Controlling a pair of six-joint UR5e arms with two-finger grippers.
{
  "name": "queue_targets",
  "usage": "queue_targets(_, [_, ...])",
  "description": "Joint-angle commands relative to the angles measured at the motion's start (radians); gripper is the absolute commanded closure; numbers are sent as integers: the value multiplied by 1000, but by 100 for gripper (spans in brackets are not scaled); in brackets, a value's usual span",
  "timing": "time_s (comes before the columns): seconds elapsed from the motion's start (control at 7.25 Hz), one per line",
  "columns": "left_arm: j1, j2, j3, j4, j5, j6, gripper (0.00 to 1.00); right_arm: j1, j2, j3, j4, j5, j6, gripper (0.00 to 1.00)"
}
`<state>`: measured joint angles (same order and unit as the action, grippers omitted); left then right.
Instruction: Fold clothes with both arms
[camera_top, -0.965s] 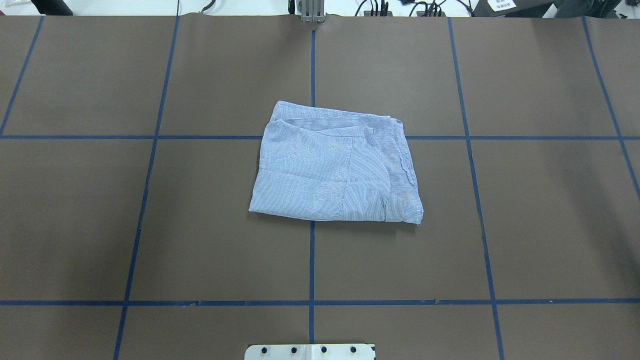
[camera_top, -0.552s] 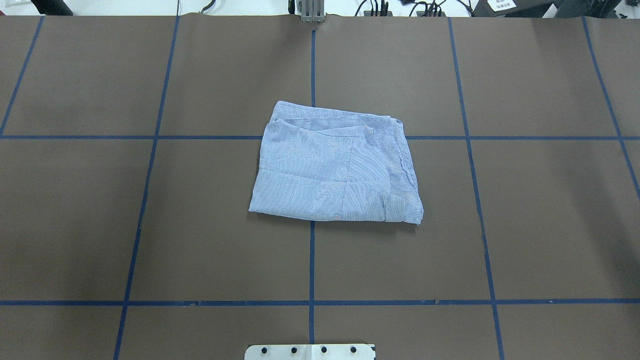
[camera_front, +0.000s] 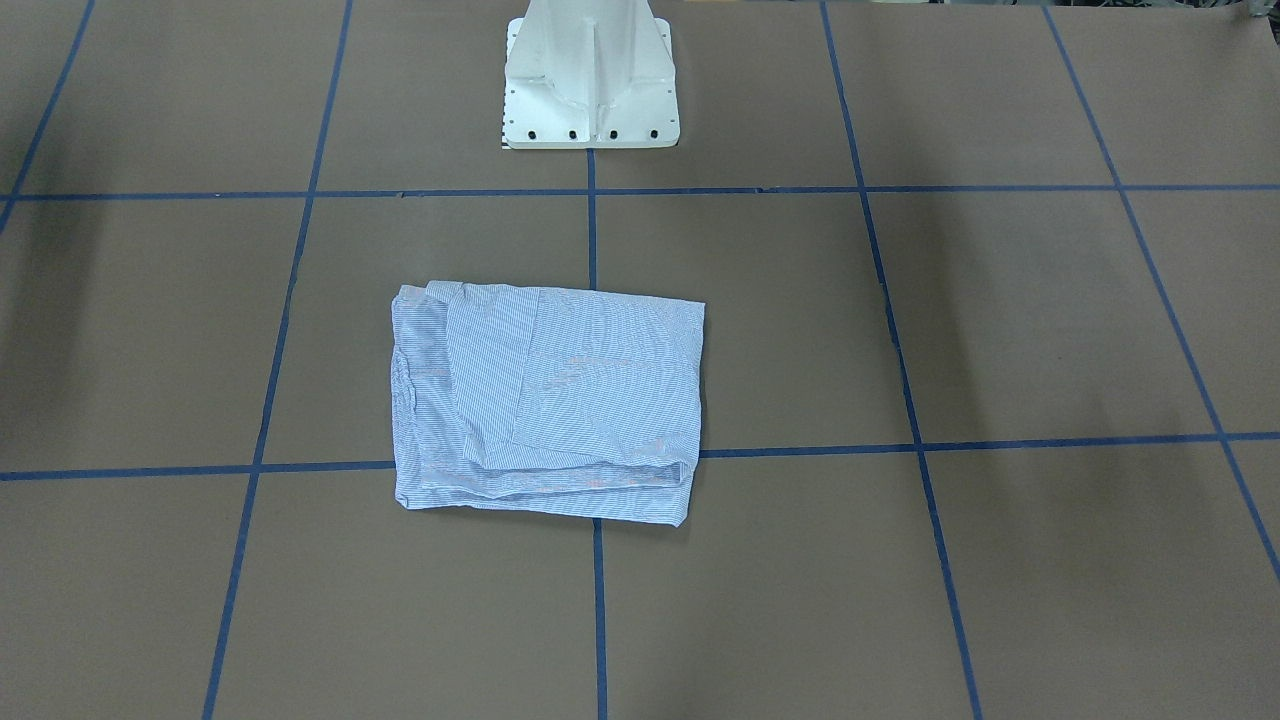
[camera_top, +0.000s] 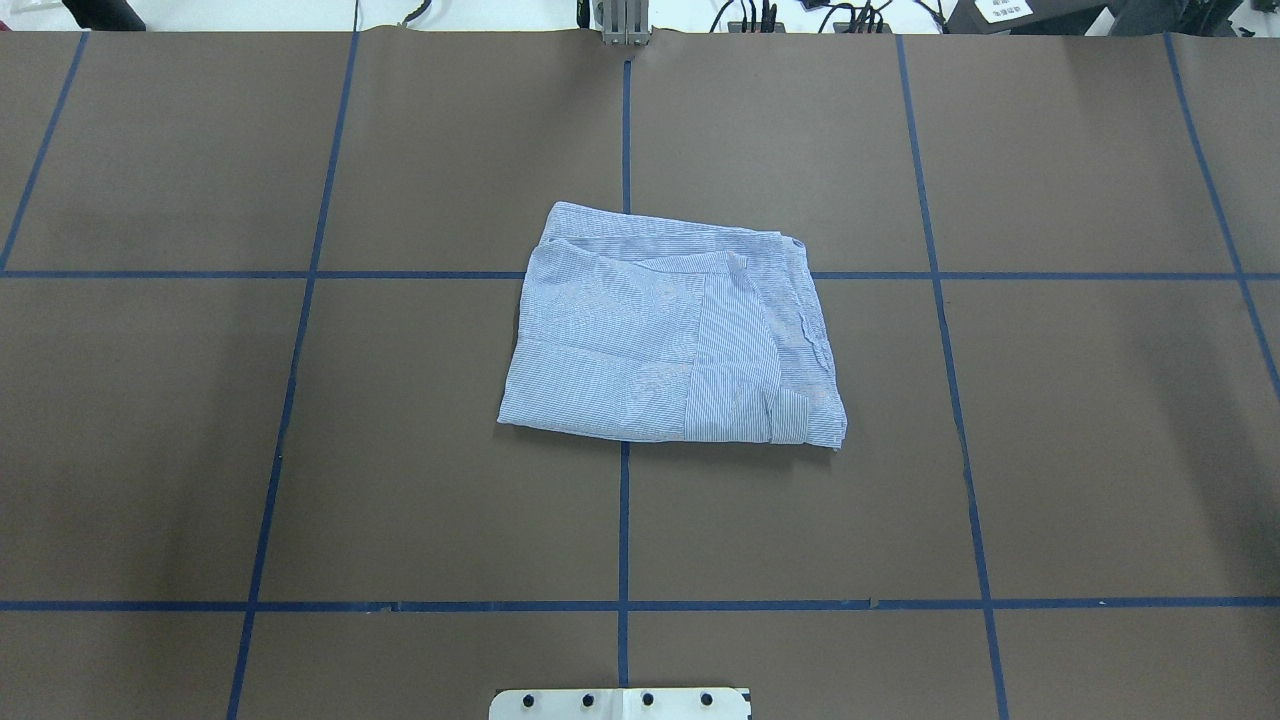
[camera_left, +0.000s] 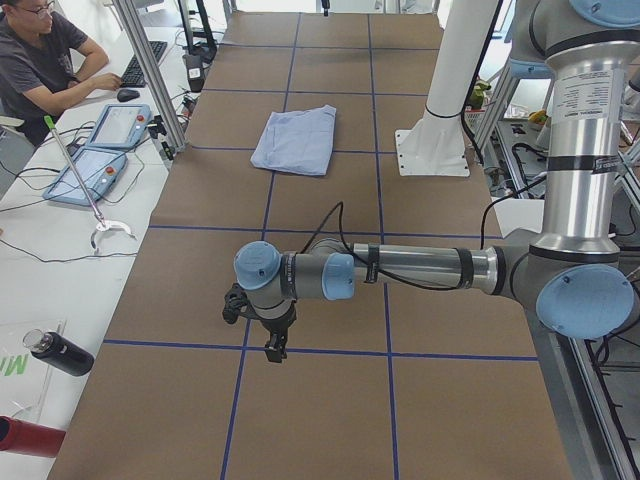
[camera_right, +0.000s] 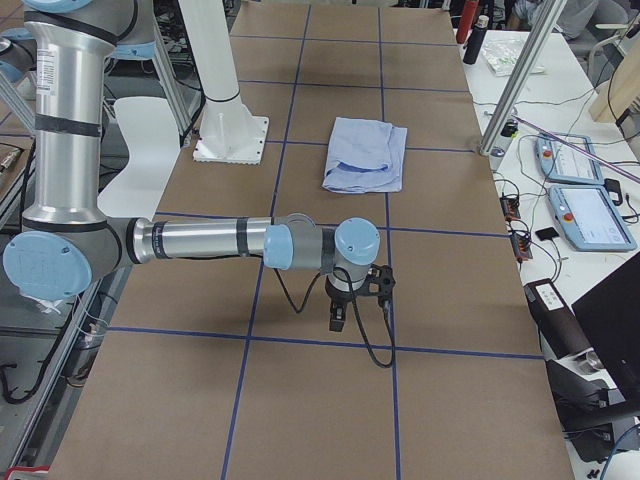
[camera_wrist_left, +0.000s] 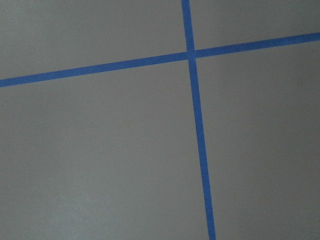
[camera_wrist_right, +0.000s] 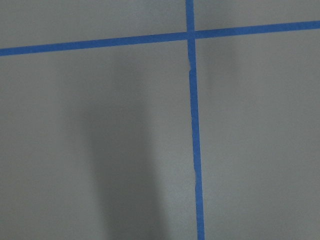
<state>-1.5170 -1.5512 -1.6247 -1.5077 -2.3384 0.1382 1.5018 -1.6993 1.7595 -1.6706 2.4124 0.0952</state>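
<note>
The folded shirt has not moved in the last second: it lies in the same spot at the middle of the counter, across the blue tape lines. The left gripper and right gripper point down over the counter, well apart from the shirt. Both are fully open.
</note>
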Motion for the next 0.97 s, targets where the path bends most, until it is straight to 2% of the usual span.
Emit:
queue_targets(0.0, [-2, 0, -37, 6, 4, -2, 0, 21, -3, -2, 0, 7, 0, 0])
queue_targets(0.41, [-3, 2, -37, 3, 4, 1, 0, 57, -39, -9, 3, -1, -2, 0])
queue_targets(0.83, [-6, 0, -34, 0, 4, 3, 0, 104, -25, -23, 6, -7, -12, 0])
